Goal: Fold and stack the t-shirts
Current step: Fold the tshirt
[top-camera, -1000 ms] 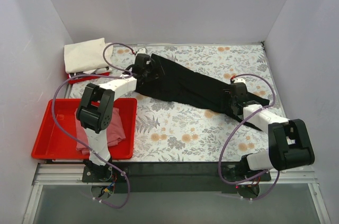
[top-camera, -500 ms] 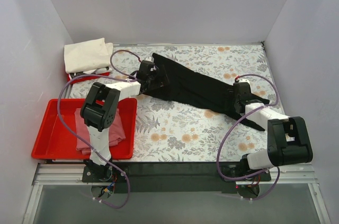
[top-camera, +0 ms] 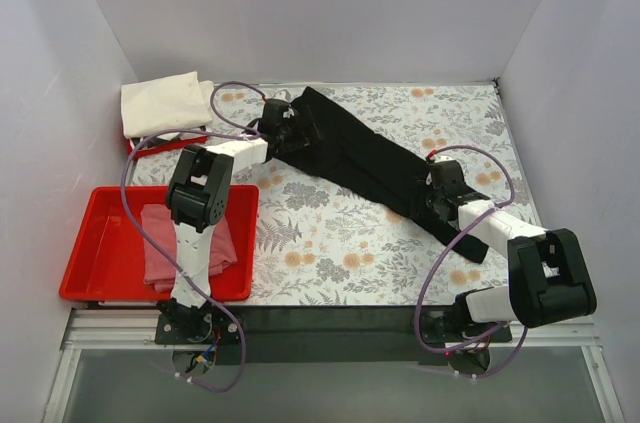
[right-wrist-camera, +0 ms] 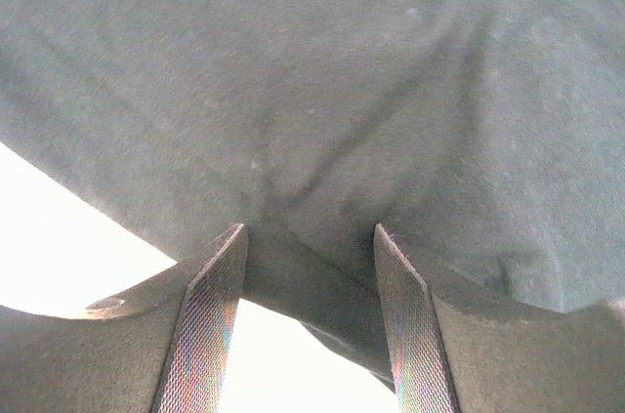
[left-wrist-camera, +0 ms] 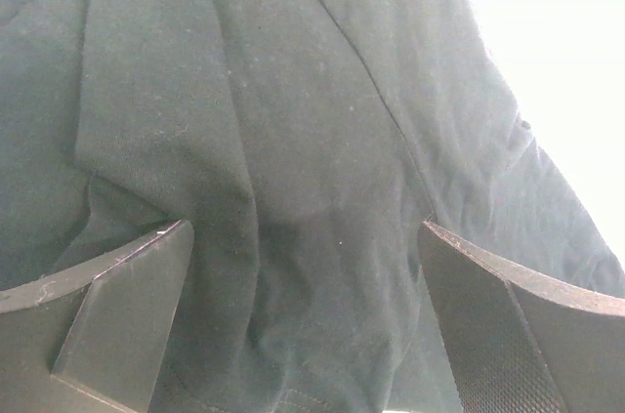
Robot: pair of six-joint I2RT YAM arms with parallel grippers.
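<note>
The black t-shirt (top-camera: pixel 365 158) lies stretched in a long diagonal band across the floral table, from far left to near right. My left gripper (top-camera: pixel 285 128) is over its far-left end. In the left wrist view the gripper (left-wrist-camera: pixel 305 325) is wide open, with black cloth (left-wrist-camera: pixel 293 140) bunched between the fingers. My right gripper (top-camera: pixel 437 190) is at the shirt's near-right end. In the right wrist view the gripper (right-wrist-camera: pixel 311 315) is part open around a fold of the black cloth (right-wrist-camera: pixel 312 91). The dusty pink shirt (top-camera: pixel 190 243) lies in a red tray. The cream-white shirt (top-camera: pixel 160 105) lies folded at the far left.
The large red tray (top-camera: pixel 100 263) stands at the near left beside the left arm. A second red tray (top-camera: pixel 150 146) peeks out under the cream shirt. White walls close in the table at the back and on both sides. Purple cables loop over both arms.
The left gripper has moved right and slightly away over the shirt's left end. The right gripper has shifted left and nearer. The shirt is now drawn narrower and straighter.
</note>
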